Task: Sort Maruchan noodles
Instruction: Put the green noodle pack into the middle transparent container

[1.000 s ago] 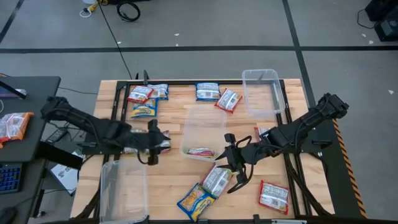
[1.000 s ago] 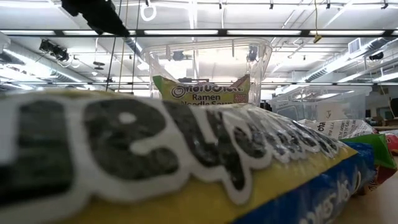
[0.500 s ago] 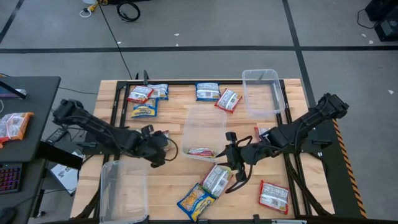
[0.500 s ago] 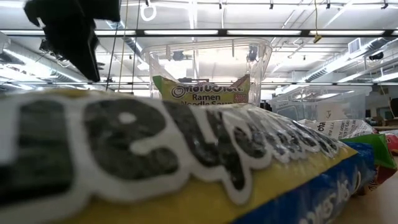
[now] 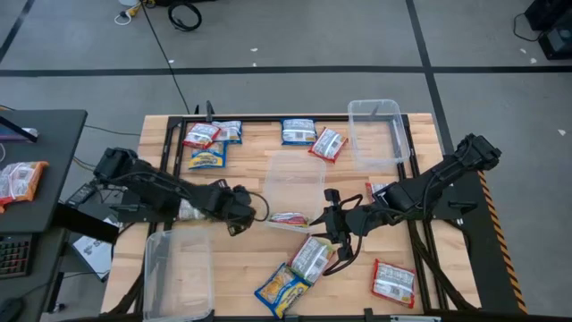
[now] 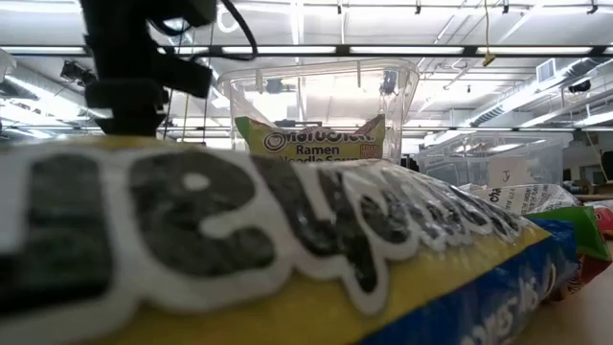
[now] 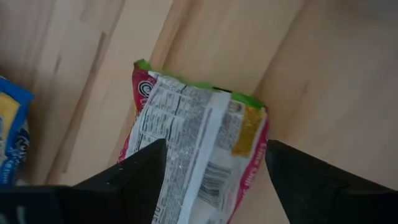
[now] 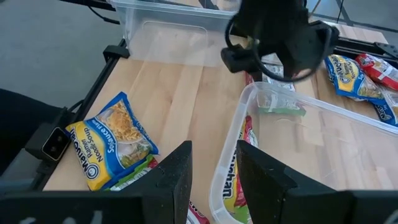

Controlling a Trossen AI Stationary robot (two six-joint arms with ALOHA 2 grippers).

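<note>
The left end effector (image 5: 239, 207), fingers spread, hovers beside the clear plastic middle tub (image 5: 293, 183), apparently between packets, so it likely needs another crinkly ramen packet (image 7: 193, 149).

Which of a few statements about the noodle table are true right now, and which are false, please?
1. Three clear tubs stand on the table. True: a far tub, a middle tub and a near tub.
2. The middle tub is empty. False: a packet lies in it.
3. The right end effector grips a packet. False: nothing sits between its fingers.
4. A blue-and-yellow packet lies near the table's front edge. True.
</note>
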